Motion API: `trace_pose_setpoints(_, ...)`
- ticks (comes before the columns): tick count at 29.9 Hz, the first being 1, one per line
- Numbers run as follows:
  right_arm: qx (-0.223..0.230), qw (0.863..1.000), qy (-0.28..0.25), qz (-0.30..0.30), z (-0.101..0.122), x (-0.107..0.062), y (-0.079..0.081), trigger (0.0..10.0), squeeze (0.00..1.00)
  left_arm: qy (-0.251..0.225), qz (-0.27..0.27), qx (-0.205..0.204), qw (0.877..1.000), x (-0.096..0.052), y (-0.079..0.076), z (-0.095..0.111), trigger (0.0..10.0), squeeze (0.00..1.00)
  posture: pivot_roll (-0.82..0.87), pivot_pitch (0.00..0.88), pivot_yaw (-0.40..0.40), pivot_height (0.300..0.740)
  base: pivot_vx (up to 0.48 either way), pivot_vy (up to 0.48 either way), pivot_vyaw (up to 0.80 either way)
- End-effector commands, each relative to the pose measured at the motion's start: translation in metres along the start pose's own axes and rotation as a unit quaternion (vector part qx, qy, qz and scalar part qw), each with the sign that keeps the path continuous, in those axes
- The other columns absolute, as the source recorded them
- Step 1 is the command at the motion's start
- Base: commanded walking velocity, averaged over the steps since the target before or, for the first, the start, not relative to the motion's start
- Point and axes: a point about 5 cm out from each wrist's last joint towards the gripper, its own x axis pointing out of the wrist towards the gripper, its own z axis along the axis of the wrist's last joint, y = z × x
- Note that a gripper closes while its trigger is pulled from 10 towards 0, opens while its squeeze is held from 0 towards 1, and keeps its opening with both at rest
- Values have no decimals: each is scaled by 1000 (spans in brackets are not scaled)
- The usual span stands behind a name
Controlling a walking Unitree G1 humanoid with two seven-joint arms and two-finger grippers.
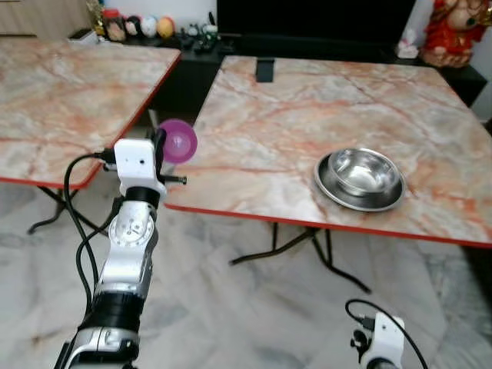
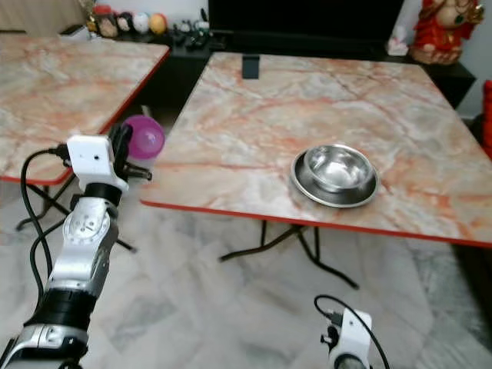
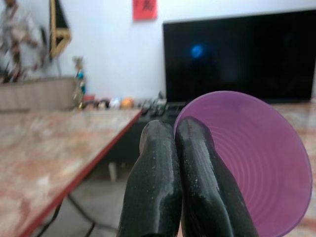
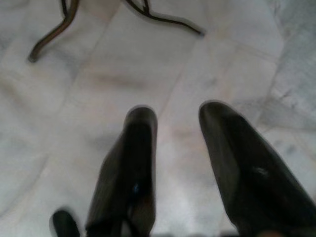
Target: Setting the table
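— Left gripper (image 3: 175, 148) pinched tight on the purple cup's (image 1: 179, 141) rim, held off the table's (image 1: 261, 138) edge at nine o'clock from the steel bowl (image 1: 361, 171)?

— Yes. Best carried level over the edge, set down well apart from bowl and plate (image 1: 358, 197). Right gripper (image 4: 177, 148) hanging spread, empty, above the floor.

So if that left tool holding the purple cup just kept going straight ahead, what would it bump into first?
Probably the black television by the far wall; the left tool, shut on the purple plastic cup, points that way over the table gap, though depth is unclear.
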Motion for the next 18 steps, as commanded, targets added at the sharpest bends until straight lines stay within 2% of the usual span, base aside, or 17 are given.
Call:
trace_pose_setpoints(1,1,1000,5,2,-3,-1,1,10000,0,-7,2,-7,1000,3,0,4,10000,0,35,51,-9,740,0,-424,0)
trace_pose_setpoints(15,2,1000,2,-1,-2,-1,-1,10000,0,-4,10,-10,1000,4,5,3,10000,0,28,48,-10,740,0,-418,0)
trace_pose_setpoints(18,2,1000,2,-2,-1,-1,-2,10000,0,-2,13,-8,1000,4,5,2,10000,0,26,48,-11,740,0,0,0)
